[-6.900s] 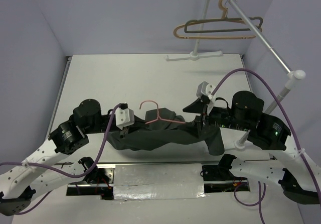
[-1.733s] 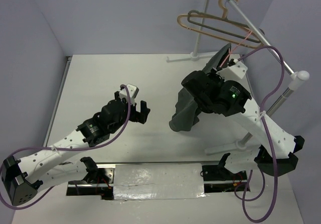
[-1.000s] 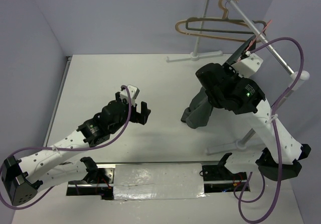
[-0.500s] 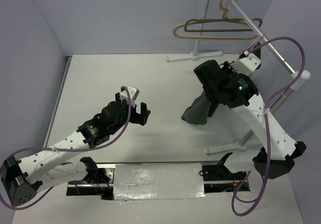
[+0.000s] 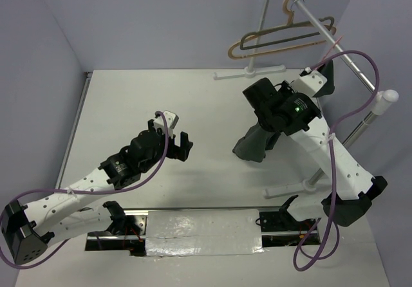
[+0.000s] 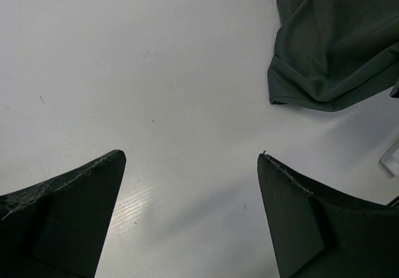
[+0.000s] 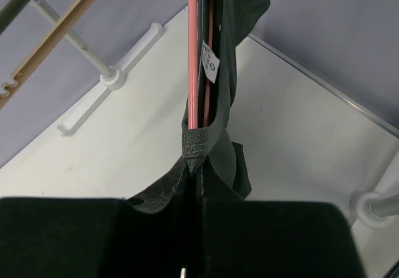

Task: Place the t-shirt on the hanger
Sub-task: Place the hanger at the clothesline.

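So, from above: got the right hand (image 5: pixel 324 70) clamped shut on the hanger (image 5: pixel 333 44), t-shirt (image 5: pixel 256 143) dangling below it. Left wrist: left hand (image 6: pixel 190 157) wide open, gripping nothing, t-shirt ahead-right. Right wrist: seeing collar (image 7: pixel 194 146) looped round hanger just beyond the hand. Looks nearly done; seating impossible to judge.

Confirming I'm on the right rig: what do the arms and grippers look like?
Left arm and right arm: white links, black joint housings, a purple cable along each. Left gripper and right gripper: black fingers. Green light on the right arm.
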